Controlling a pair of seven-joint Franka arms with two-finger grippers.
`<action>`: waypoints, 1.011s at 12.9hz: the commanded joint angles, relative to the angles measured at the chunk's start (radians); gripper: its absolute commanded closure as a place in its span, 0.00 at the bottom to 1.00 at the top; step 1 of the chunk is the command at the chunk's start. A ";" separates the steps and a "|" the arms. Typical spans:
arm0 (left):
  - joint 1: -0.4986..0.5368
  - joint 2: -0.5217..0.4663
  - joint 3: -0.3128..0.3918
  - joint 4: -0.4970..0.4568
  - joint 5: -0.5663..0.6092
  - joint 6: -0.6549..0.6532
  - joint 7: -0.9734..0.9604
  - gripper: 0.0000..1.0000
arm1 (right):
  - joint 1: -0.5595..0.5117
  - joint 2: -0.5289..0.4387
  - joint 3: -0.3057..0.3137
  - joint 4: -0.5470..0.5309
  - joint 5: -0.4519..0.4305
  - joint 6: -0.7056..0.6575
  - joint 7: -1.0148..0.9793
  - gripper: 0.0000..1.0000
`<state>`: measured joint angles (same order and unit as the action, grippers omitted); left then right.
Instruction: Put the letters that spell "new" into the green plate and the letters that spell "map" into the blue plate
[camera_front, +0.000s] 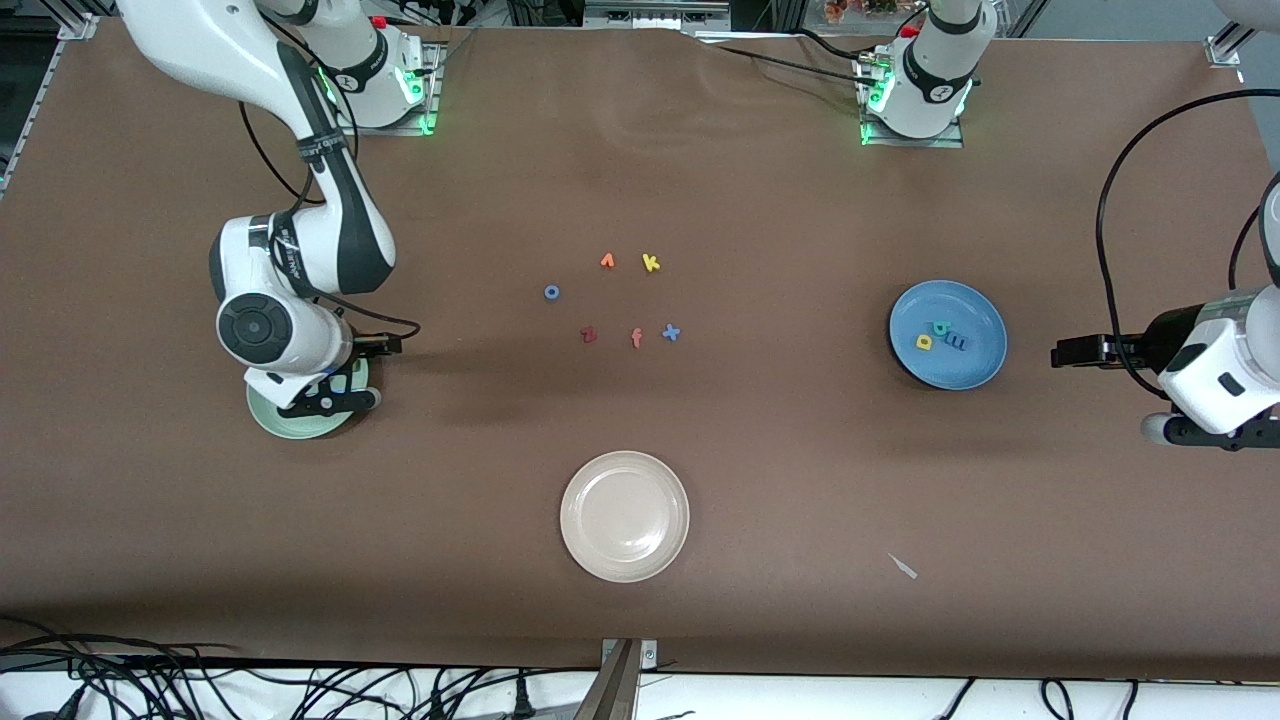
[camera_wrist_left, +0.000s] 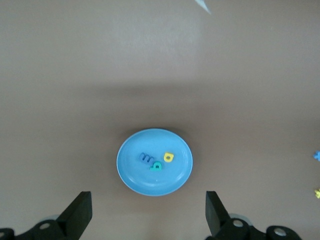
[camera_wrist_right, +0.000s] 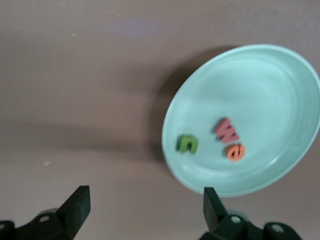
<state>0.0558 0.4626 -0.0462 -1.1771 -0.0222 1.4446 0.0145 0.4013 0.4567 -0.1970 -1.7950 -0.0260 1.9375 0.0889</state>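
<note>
Where 3 letters lie (camera_wrist_right: 220, 139): "new".

A robotics lab: two white arms (camera_front: 300, 250) bolted to a brown-covered surface (camera_front: 760, 480) on an aluminium frame (camera_front: 620, 680), status lights glowing green at their bases, cables (camera_front: 250, 690) tangled along the edge.

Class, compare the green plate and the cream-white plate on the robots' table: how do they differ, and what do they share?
The green plate holds three foam letters, olive, salmon-red and orange; the cream-white plate holds none. The green plate sits under the open right gripper at the right arm's end; the cream-white plate lies mid-table, nearer the front camera, with nothing over it. Both are round with shallow rims.
</note>
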 joint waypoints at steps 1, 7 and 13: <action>-0.014 -0.134 0.026 -0.226 -0.024 0.141 0.051 0.00 | -0.004 -0.020 0.014 0.098 0.008 -0.188 0.018 0.00; -0.013 -0.219 0.017 -0.406 -0.002 0.298 0.054 0.00 | -0.148 -0.306 0.126 0.022 0.000 -0.284 -0.040 0.00; -0.014 -0.208 0.017 -0.404 -0.002 0.297 0.054 0.00 | -0.220 -0.420 0.128 0.225 -0.005 -0.541 -0.049 0.00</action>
<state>0.0487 0.2780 -0.0395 -1.5514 -0.0222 1.7250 0.0465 0.2159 0.0564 -0.0871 -1.6438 -0.0272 1.4618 0.0539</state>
